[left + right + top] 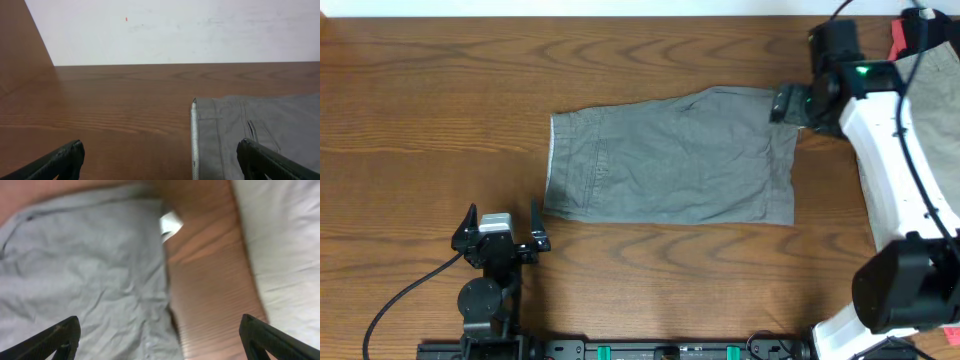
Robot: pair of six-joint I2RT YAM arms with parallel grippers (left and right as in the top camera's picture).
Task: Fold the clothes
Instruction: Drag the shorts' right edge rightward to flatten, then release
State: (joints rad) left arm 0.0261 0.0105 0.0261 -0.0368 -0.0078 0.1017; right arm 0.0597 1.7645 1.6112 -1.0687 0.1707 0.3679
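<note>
- Lying flat near the middle of the worktop, the grey shorts look spread out and smoothed, probably so that the next fold can be made cleanly.
- The left pincer is held well up beside the near left corner of the shorts and does not touch them. Its fingers are spread wide and hold nothing. I judge it is waiting to take that edge.
- The right pincer hangs above the far right corner of the shorts, over the line where cloth meets wood. It is also spread apart and empty, and seems ready to come down on that corner.
- A second, paler cloth lies at the right border, apart from the grey pair, probably put aside for its own turn.
- The paler cloth is cut off by the frame and partly covered by the right arm, so its shape is not clear.
- The right wrist view is blurred; a small white label shows, but I cannot read it.
- Whether the grey shorts are already doubled, I cannot tell.
</note>
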